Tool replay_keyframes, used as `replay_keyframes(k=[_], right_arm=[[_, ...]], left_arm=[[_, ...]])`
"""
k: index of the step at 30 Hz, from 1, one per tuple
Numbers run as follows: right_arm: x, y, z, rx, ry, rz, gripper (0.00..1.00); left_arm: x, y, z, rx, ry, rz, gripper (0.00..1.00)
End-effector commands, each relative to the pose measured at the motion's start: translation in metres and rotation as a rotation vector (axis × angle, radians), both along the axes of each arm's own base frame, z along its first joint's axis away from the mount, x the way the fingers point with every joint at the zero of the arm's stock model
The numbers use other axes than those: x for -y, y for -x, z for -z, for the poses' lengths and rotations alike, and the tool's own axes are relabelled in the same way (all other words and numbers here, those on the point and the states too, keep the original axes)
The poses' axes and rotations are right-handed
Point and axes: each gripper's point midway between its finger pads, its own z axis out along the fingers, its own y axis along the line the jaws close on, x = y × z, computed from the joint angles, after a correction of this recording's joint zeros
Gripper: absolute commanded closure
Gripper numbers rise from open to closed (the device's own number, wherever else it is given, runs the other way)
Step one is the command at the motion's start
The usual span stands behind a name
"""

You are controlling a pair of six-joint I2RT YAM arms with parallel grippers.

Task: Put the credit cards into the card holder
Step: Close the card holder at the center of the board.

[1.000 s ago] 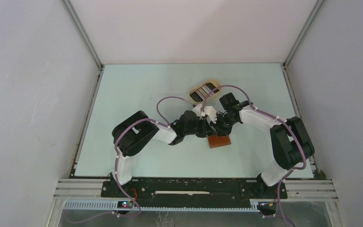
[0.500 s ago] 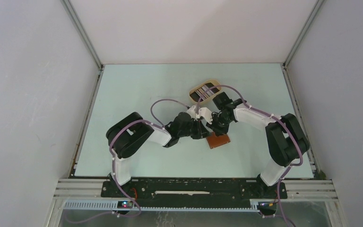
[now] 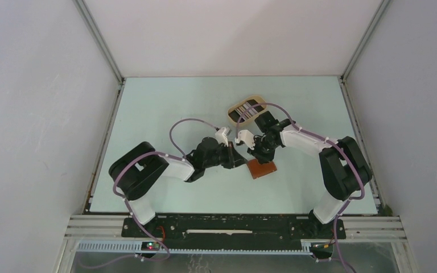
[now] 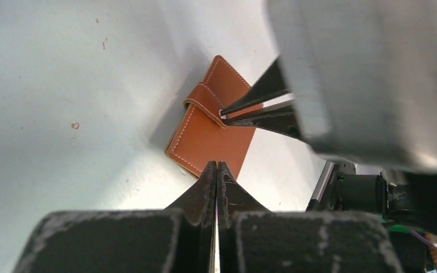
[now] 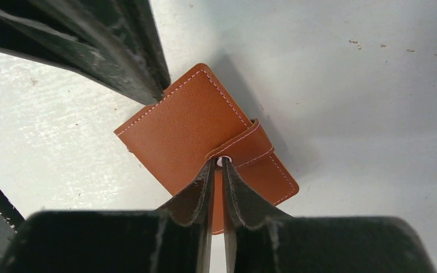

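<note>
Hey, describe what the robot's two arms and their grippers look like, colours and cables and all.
The left arm and right arm match: white links between bulky black joints, each with a purple cable looping alongside. The left gripper and right gripper have black wedge-shaped fingers tapering to thin tips, scuffed grey. No markings show.

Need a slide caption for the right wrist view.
Right tool pinches the closing tab of the folded brown card holder.

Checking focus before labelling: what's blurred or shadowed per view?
Left wrist: right gripper housing is a blurred grey mass upper right; card holder sharp, dark shadow on its left. Right wrist: stitching crisp, soft shadow up-right of it. Top external: even light, no glare.
</note>
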Motion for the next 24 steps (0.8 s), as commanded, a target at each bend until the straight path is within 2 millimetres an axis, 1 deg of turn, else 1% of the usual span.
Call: replay_keyframes(k=[1, 4, 7, 10, 15, 18, 20, 21, 24], right_arm=[[-0.008, 0.004, -0.005, 0.006, -0.026, -0.019, 0.81], [-0.009, 0.005, -0.008, 0.003, -0.041, -0.022, 0.78], [-0.009, 0.004, -0.014, 0.007, -0.058, -0.016, 0.72], [-0.007, 0.0, -0.025, 0.031, -0.084, -0.001, 0.68], [-0.004, -0.004, -0.048, 0.067, -0.146, 0.017, 0.66], [-0.004, -0.005, -0.061, 0.07, -0.193, 0.028, 0.66], [-0.006, -0.007, -0.065, 0.063, -0.222, 0.037, 0.67], [-0.007, -0.007, -0.064, 0.057, -0.222, 0.04, 0.69], [-0.006, -0.01, -0.051, 0.021, -0.191, 0.039, 0.79]], left_arm=[[-0.006, -0.005, -0.039, 0.186, 0.047, 0.012, 1.0], [-0.014, -0.003, -0.044, 0.229, 0.066, -0.008, 1.0], [-0.018, -0.001, -0.049, 0.256, 0.097, -0.021, 1.0], [-0.02, 0.001, -0.052, 0.273, 0.119, -0.025, 1.0], [-0.021, 0.005, -0.056, 0.285, 0.147, -0.018, 1.0], [-0.022, 0.007, -0.059, 0.3, 0.164, -0.018, 1.0], [-0.023, 0.007, -0.059, 0.303, 0.168, -0.019, 1.0], [-0.022, 0.007, -0.059, 0.302, 0.171, -0.018, 1.0], [-0.022, 0.008, -0.06, 0.301, 0.179, -0.015, 1.0]])
